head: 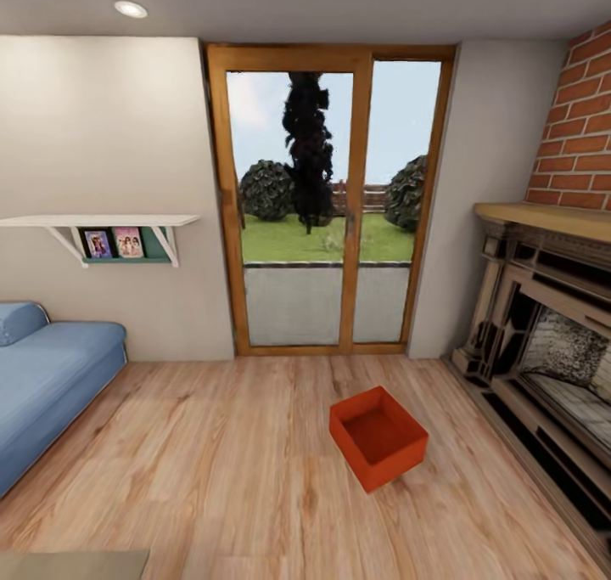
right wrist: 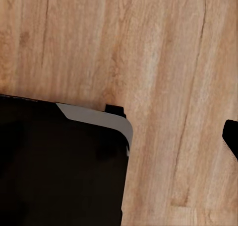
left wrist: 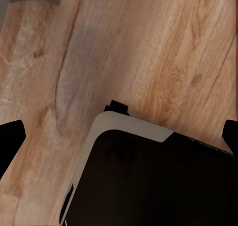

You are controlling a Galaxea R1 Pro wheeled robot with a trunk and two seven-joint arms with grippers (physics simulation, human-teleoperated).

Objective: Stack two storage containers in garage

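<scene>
Head view: one storage container point(head: 378, 436), red-orange and open-topped, sits upright and empty on the light wood plank floor point(head: 212, 461) of the living room. It is turned at an angle to the planks, in front of the wood-framed glass doors point(head: 329, 202) and just left of the dark fireplace point(head: 552, 351) under red brick point(head: 581, 121). A blue sofa point(head: 47, 385) stands at the far left beneath a white wall shelf point(head: 102, 222) holding framed photos point(head: 114, 243).

Left wrist view: the left gripper point(left wrist: 119, 136) shows two dark fingertips point(left wrist: 10, 139) at opposite edges of the frame, set wide apart with nothing between them. Below it lies plank flooring and a dark, grey-edged part of the robot's own base point(left wrist: 148, 181).

Right wrist view: the right gripper point(right wrist: 232, 144) shows one dark fingertip at the frame edge; whether its jaws stand apart or together cannot be told. Nothing is seen held. The same base point(right wrist: 59, 166) and planks lie beneath it.

The container appears in neither wrist view, so its place relative to either gripper cannot be fixed from the pictures.
</scene>
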